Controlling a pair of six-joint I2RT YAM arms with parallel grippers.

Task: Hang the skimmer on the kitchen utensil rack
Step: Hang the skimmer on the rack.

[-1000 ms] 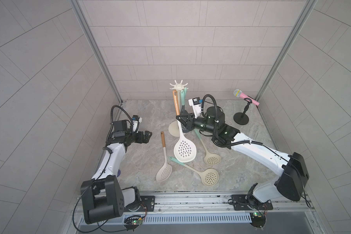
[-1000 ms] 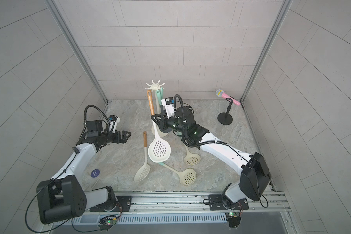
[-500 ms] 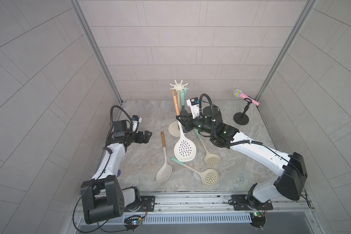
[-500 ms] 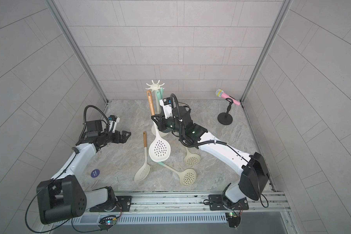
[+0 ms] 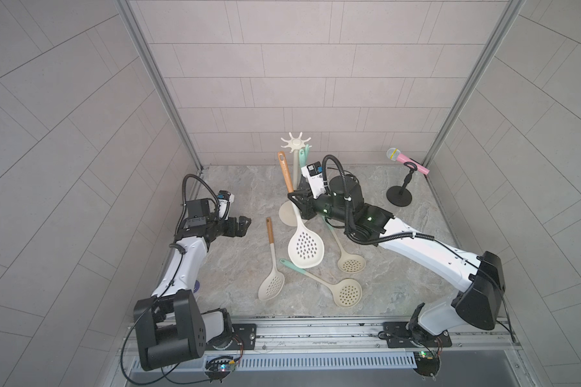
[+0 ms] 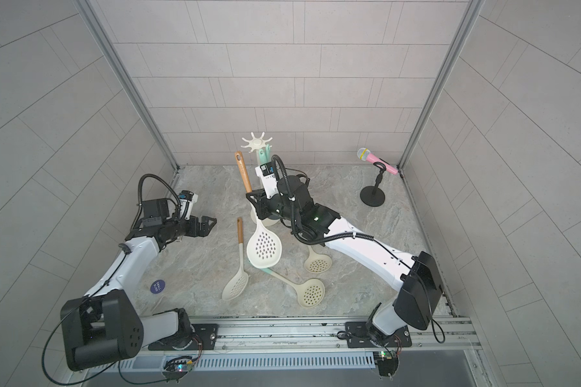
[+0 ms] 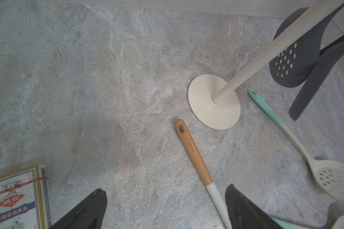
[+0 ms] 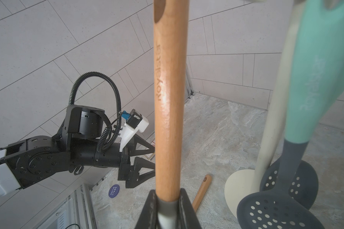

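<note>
We've got the skimmer (image 5: 305, 249) pinched by its handle in the right gripper (image 5: 297, 204), upright just beside the kitchen utensil rack (image 5: 295, 144). The hole end is up near the hooks, probably so it can slip over one. The left gripper (image 5: 243, 225) hangs spread wide and empty, well away from the rack. Spare skimmers (image 5: 271, 286) lie near the rack's base on the marbled tabletop (image 5: 416, 214), with grey tiled walls (image 5: 299, 83) behind the rack.

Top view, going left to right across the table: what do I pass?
From the left: left gripper, open → wooden-handled skimmer lying flat → large skimmer clamped by the right gripper → microphone stand.
</note>
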